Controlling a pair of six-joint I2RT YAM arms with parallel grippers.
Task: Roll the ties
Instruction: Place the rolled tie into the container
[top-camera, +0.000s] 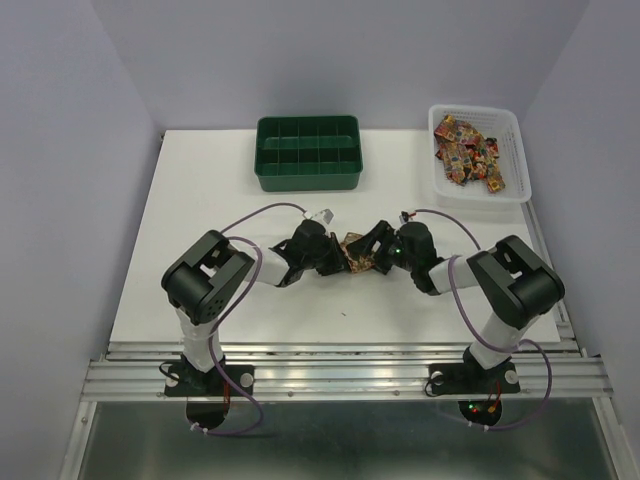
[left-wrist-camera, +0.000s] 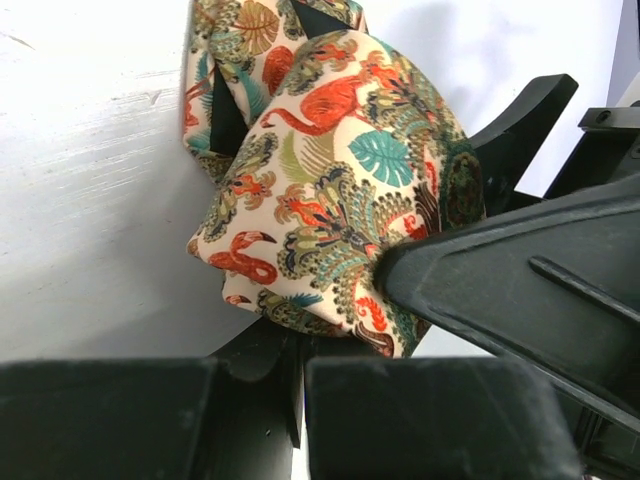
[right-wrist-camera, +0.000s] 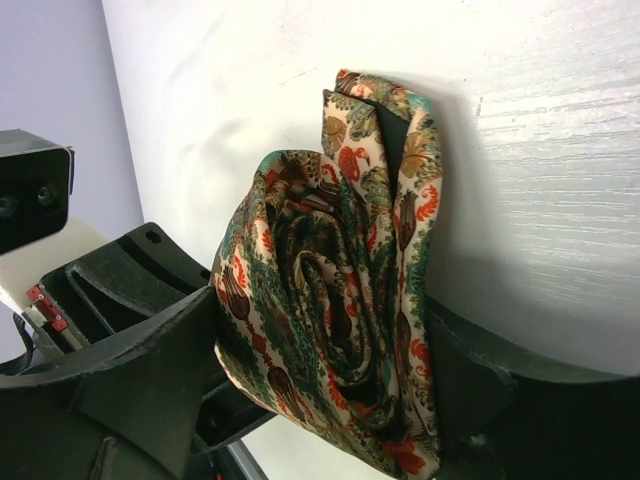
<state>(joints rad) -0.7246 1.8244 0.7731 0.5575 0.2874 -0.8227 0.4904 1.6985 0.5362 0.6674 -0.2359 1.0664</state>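
Note:
One tie, cream with red, green and teal print, is wound into a loose roll standing on the white table between the two arms. In the left wrist view the tie rises just past my left gripper, whose jaws are shut on its lower edge. My right gripper straddles the roll, one finger on each side, still closing, so the spiral end faces its camera. From above, the left gripper and the right gripper meet tip to tip at the roll.
A green compartment tray stands at the back centre. A white basket at the back right holds several more patterned ties. The table's near edge meets a metal rail by the arm bases.

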